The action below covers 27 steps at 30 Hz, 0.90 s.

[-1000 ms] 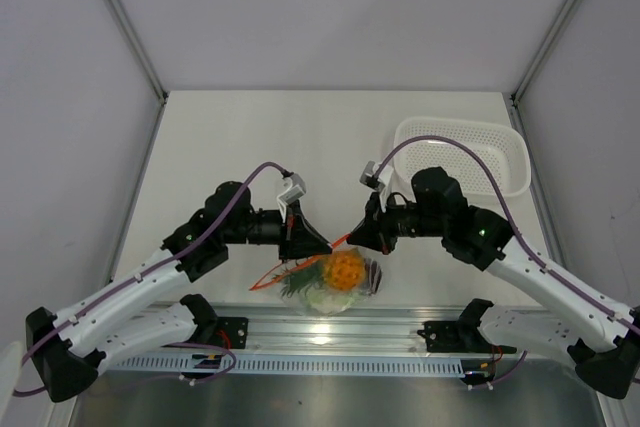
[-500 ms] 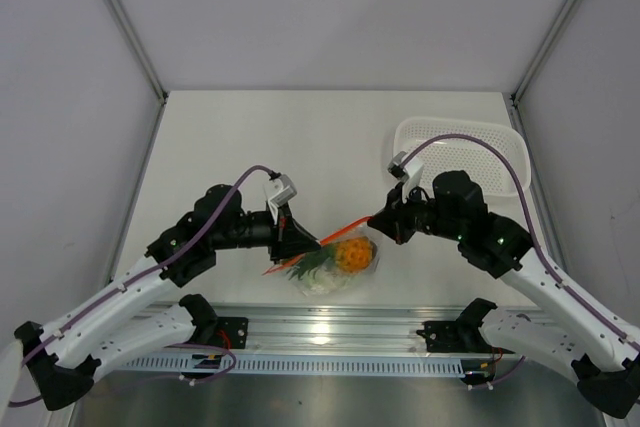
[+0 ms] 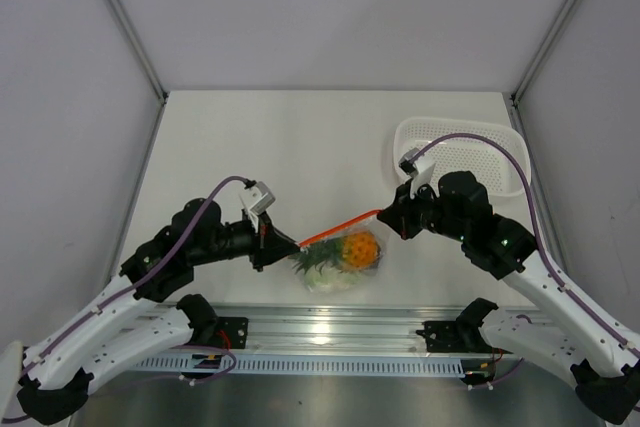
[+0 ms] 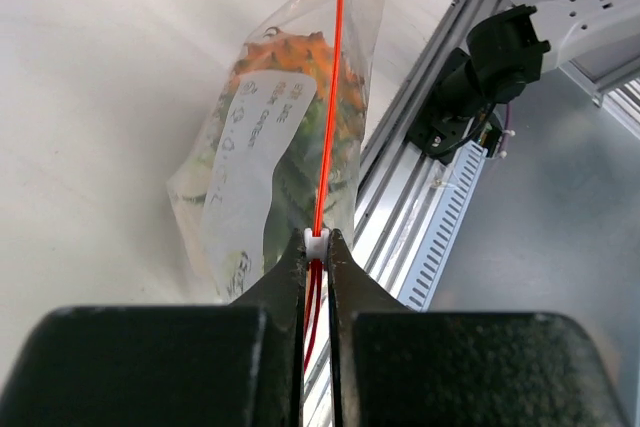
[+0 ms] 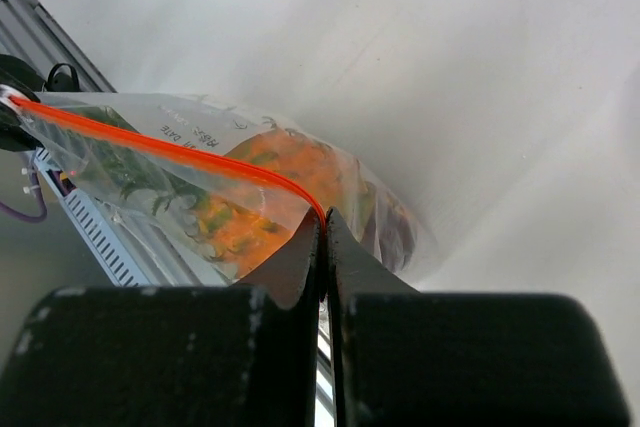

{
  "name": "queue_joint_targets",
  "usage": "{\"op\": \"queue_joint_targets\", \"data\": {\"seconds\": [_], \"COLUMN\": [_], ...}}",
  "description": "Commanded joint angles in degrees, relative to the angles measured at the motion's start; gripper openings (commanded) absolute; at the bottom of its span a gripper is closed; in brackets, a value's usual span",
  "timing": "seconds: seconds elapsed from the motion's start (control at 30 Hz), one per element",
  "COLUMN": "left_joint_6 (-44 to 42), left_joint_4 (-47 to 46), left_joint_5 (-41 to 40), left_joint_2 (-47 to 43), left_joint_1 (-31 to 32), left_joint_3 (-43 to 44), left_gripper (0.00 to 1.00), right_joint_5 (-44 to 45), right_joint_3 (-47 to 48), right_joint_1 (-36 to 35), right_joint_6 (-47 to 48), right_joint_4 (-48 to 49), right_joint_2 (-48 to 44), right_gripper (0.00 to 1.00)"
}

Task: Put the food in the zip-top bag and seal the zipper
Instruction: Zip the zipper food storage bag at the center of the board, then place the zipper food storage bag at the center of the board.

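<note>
The clear zip-top bag hangs between my two grippers near the table's front edge. Its red-orange zipper is stretched taut between them. The orange pineapple and the white and pale-green piece are inside the bag. My left gripper is shut on the zipper's white slider at the strip's left end. My right gripper is shut on the bag's corner at the strip's right end. The right wrist view shows the pineapple and the dark red-purple fruit through the plastic.
The white perforated basket stands at the back right, behind my right arm. The aluminium rail runs along the table's front edge just below the bag. White walls close in the sides and the back.
My left gripper has moved left along the zipper and my right gripper has moved right. The strip between them is longer and straighter, and the bag has shifted slightly right.
</note>
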<state>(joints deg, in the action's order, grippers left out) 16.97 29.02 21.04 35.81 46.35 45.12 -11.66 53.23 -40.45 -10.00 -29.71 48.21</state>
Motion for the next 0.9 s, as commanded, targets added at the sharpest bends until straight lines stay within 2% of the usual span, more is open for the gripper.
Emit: {"op": "queue_joint_targets", "data": {"seconds": [0.0,0.33,0.7,0.8,0.83,0.87], "left_joint_6": [1.83,11.94,13.7,13.61,13.53,13.27], "left_joint_4": [3.68,7.02,9.31,8.87,8.78,8.17], "left_joint_5": [-4.07,-18.57,-20.77,-20.77,-20.69,-20.77], "left_joint_2": [-2.76,-11.28,-14.81,-14.54,-14.46,-14.19], "left_joint_1": [0.06,0.06,0.06,0.15,0.06,0.06], "left_joint_3": [1.9,-2.14,-3.9,-4.08,-4.17,-4.17], "left_gripper": [0.01,0.01,0.01,0.27,0.49,0.65], "right_joint_5": [4.54,4.98,3.4,1.04,0.59,0.15], "right_joint_3": [-0.5,-1.73,-2.08,-1.47,-1.29,-1.2], "right_joint_1": [1.07,1.42,1.6,1.51,1.51,1.51], "right_joint_6": [-0.02,-0.9,-1.69,-2.22,-2.74,-3.01], "right_joint_4": [0.97,2.2,4.48,5.98,6.59,7.3], "right_joint_2": [-0.22,0.22,1.89,4.08,4.79,5.58], "right_gripper": [0.0,0.0,0.0,0.0,0.0,0.0]}}
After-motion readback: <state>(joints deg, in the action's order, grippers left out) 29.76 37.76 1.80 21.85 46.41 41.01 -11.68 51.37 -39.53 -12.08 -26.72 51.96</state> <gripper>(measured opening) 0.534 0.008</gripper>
